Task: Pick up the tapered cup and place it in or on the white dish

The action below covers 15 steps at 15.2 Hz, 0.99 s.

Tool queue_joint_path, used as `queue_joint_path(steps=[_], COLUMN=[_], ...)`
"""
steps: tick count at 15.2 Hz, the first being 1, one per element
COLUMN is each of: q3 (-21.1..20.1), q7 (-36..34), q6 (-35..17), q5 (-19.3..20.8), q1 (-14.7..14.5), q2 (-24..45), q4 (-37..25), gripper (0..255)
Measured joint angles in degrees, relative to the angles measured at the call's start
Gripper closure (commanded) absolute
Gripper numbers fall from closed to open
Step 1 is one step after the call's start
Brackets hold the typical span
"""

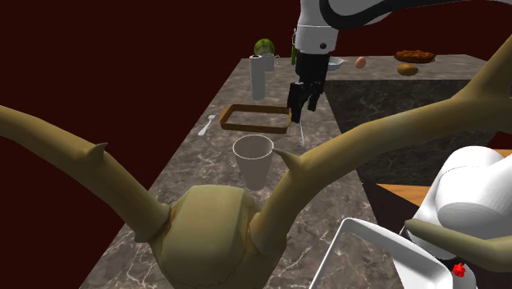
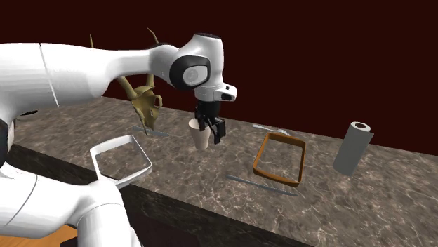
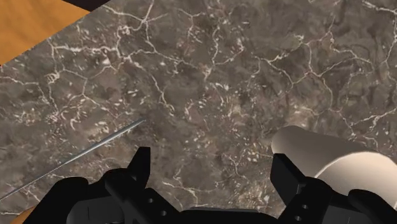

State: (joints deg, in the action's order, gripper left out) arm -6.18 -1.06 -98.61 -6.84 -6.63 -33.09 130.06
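On the veined counter (image 1: 193, 168): the tapered cup (image 1: 253, 159) (image 2: 200, 134) (image 3: 334, 162) is standing upright, mouth up, pale and plain, with nothing gripping it.
Cup against my fingers: in the wrist view the cup is sitting just outside one of my fingers (image 3: 284, 173), not between the two.
Gripper (image 1: 297, 111) (image 2: 215, 132) (image 3: 212, 163): I am hanging over the counter at the cup's 1 o'clock in the shoulder view. In the second exterior view I am overlapping the cup's 3 o'clock side.
Fingers: they are standing apart, released, clasping nothing.
White dish (image 1: 328, 250) (image 2: 112, 143): it is lying flat, square-rimmed, at the cup's 5 o'clock in the shoulder view and at its 8 o'clock in the second exterior view, apart from the cup.
Brown frame (image 1: 254, 107) (image 2: 262, 151): it is lying flat at the cup's 12 o'clock in the shoulder view.
Antlered skull (image 1: 213, 234) (image 2: 147, 105): it is sitting at the cup's 7 o'clock in the shoulder view, near that camera.
Thin grey rod (image 3: 95, 146) (image 2: 260, 184): it is lying on the stone beyond my other finger.
Paper roll (image 1: 259, 75) (image 2: 353, 147): it is standing upright at the frame's 12 o'clock in the shoulder view.
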Motion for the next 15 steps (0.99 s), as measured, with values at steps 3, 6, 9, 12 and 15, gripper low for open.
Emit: queue_joint_path(steps=[3,6,9,12,15], q3=[-2.13,-3.92,-5.75,-6.33,-6.63], q7=[-1.85,-3.28,-4.99,-5.25,-5.20], q6=[-2.55,-4.46,-5.74,-7.84,-9.96], q5=[-2.06,-3.77,-4.91,-5.29,-5.51], q1=[-1.37,-2.61,-3.62,-3.94,-4.09], q2=[4.10,7.58,11.96,12.86,13.12], q4=[-1.73,-3.60,-7.05,-5.95,-4.12], gripper=[0,0,0,0,0])
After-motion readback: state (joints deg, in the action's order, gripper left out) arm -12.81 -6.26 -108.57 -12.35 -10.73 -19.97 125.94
